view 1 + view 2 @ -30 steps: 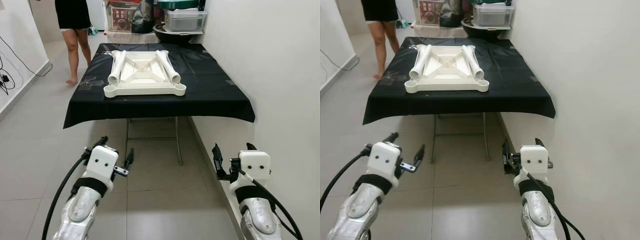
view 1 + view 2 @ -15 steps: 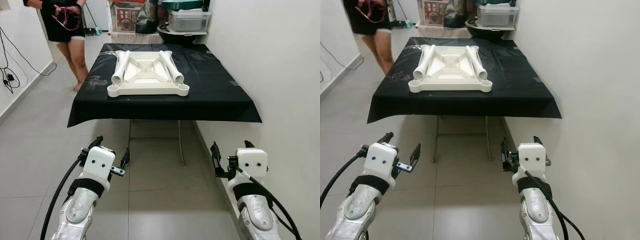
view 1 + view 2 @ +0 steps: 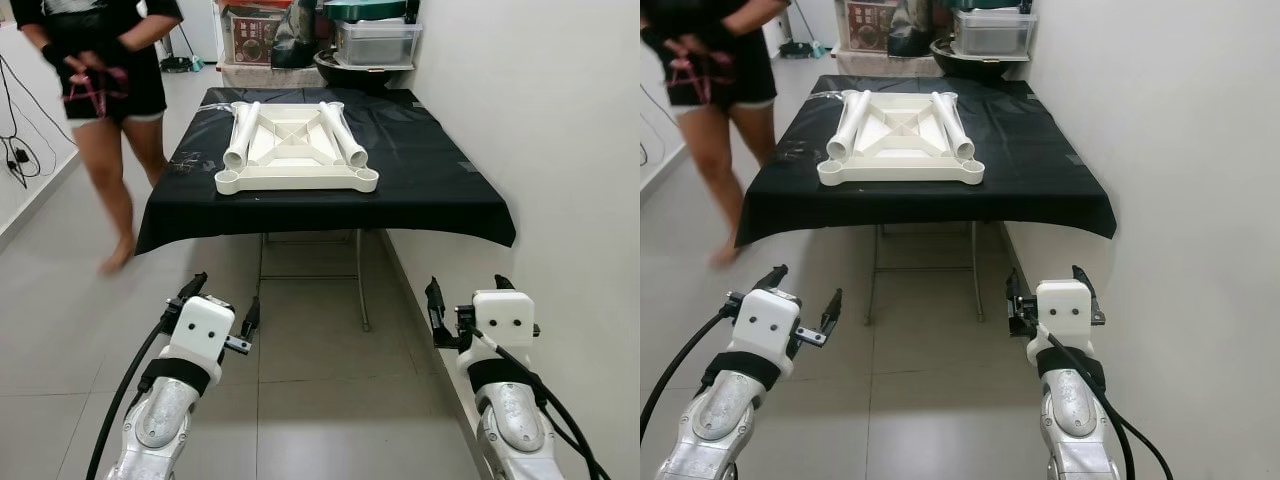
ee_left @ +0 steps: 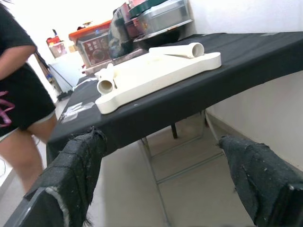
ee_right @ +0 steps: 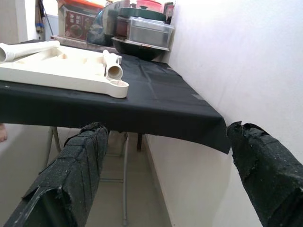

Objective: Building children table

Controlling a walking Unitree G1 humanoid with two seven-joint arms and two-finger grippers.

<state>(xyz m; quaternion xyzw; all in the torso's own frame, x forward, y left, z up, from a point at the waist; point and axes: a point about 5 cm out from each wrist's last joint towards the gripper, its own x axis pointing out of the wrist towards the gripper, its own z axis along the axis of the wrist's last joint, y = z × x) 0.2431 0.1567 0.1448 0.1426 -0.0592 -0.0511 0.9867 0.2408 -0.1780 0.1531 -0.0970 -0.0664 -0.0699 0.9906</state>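
Bright even indoor light, sharp head views, glare behind left wrist view

Person [image 3: 100,90]: head and shoulders cut off by the picture's top edge; pink item [image 3: 92,85] in the hands too blurred to identify.
Folding table's legs [image 3: 310,275]: upper part hidden under the black tablecloth [image 3: 440,180].
Boxes and containers [image 3: 330,35] beyond the table: partly cropped, labels unreadable.
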